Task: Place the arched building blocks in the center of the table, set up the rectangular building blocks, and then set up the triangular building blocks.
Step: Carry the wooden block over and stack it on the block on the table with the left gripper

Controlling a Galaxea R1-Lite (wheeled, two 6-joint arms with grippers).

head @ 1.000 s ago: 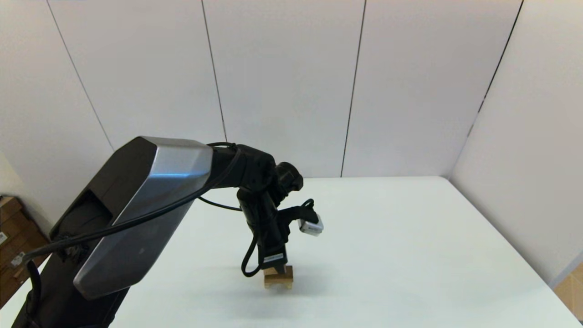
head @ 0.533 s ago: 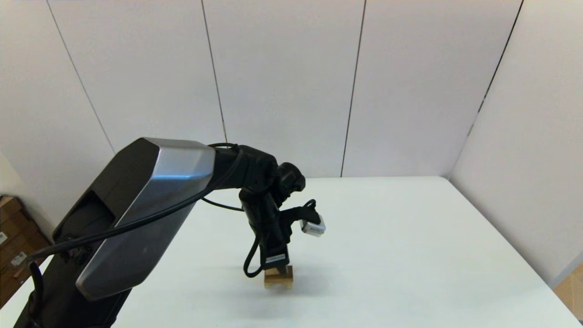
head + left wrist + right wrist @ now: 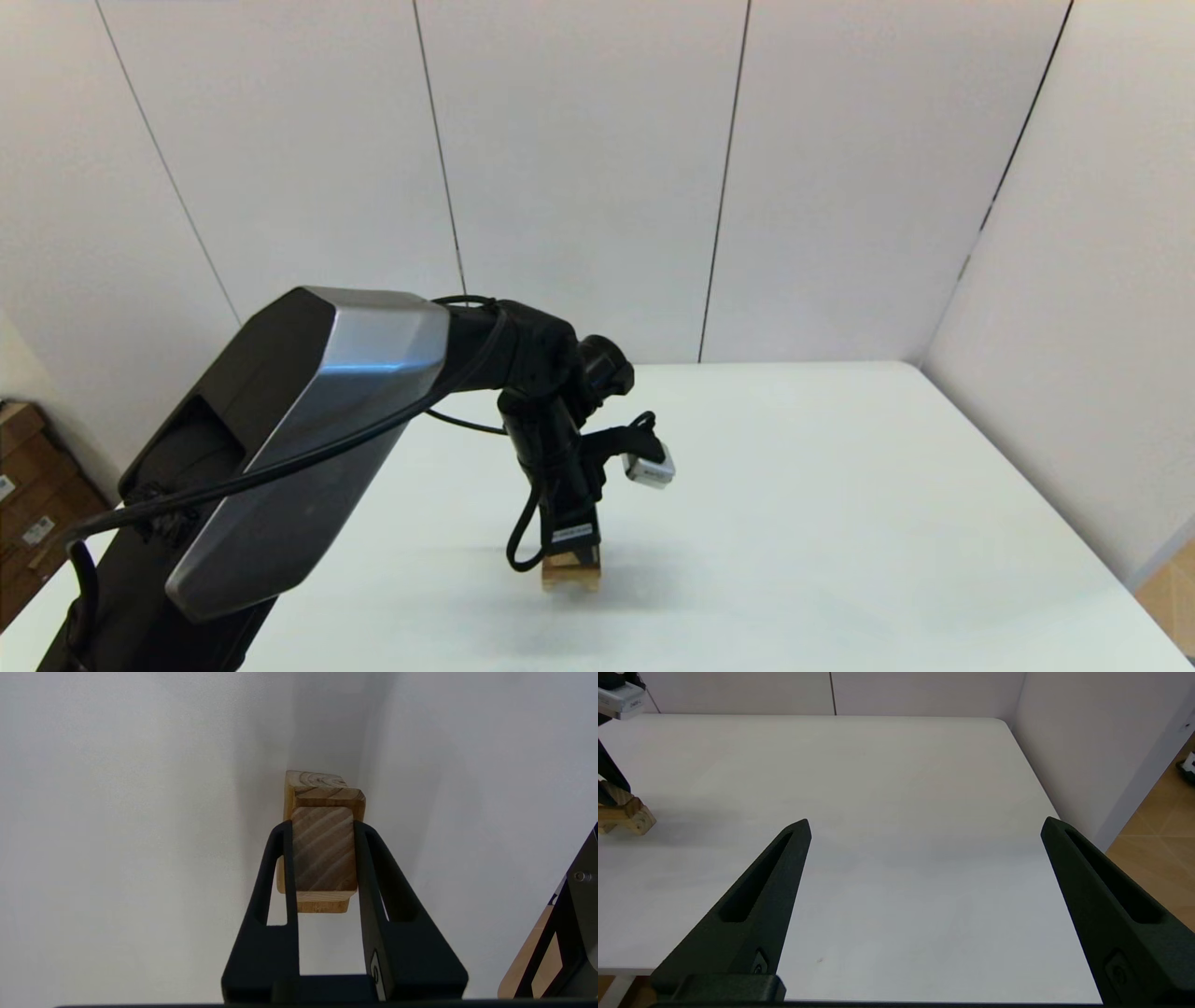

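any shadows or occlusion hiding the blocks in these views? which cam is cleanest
Head view: the left gripper and its arm cover most of the stack; soft shadow on the table around it. Left wrist view: cleanest, the triangular block sharp between the fingers, the rectangular block beneath it, a shadow band beyond. Right wrist view: stack cut off at the picture edge, even light.

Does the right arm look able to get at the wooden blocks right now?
Probably not cleanly. The right gripper is open and the table between it and the block stack is bare, but the left gripper is shut on the triangular block on top, blocking access from above.
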